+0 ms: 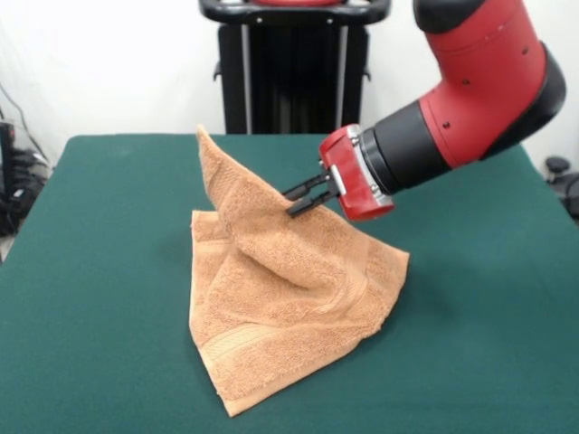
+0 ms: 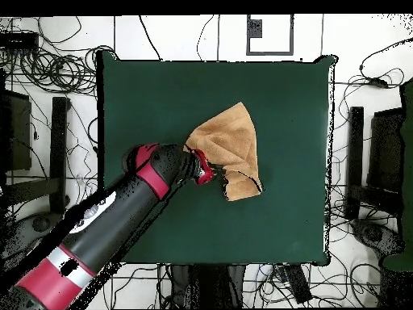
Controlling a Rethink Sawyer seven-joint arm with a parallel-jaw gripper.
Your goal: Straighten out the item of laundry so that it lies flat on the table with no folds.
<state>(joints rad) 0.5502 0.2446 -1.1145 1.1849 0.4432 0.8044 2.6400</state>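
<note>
Near the frame's centre in the front view, the gripper (image 1: 301, 199) pinches a fold of the orange-tan towel (image 1: 289, 289) between its dark fingers (image 1: 308, 204), holding it tented with one corner peaking toward the upper left while the rest lies rumpled on the green table (image 1: 99, 298).

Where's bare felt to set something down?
Free: green table on both sides of the towel and along the pedestal edge. Crowded: the middle, where the towel peaks and the gripper fingers pinch its fold.
</note>
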